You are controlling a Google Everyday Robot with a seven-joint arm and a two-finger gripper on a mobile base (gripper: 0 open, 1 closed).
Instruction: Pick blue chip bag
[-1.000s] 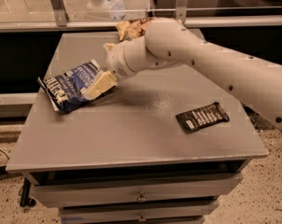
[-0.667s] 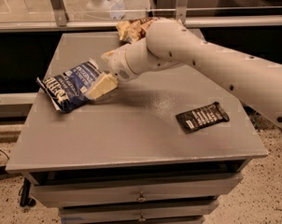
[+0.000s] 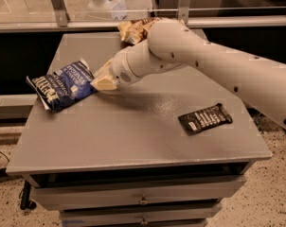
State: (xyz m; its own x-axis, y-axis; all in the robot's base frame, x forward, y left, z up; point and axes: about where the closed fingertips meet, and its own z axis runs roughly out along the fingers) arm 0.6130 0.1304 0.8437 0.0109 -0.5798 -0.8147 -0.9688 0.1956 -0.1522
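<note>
One dark navy-blue crinkly chip bag [image 3: 62, 85] with white lettering and pale edge bands lies flat on the left part of the grey bench [image 3: 133, 141], close to its left edge and turned at a slant, its lower left corner reaching towards the rim. At the bag's right edge sits the cream-coloured gripper [image 3: 102, 81], low over the bench top and pointing left; its tip meets or just overlaps the bag's right side. Whether the gripper is apart, together or clamped on the bag cannot be told from this view, and the bag looks to rest on the bench rather than hang from anything.

Behind the gripper, the thick off-white robot arm [image 3: 204, 63] stretches from the right side of the picture across the back half of the bench. A crumpled yellow-and-brown chip bag [image 3: 132, 30] lies at the far edge, partly hidden behind the arm's bend. A small black bar wrapper [image 3: 205, 118] with pale print lies flat on the right part of the bench, well apart from the blue bag. Under the bench top, grey drawer fronts [image 3: 143, 200] with small knobs are visible.
</note>
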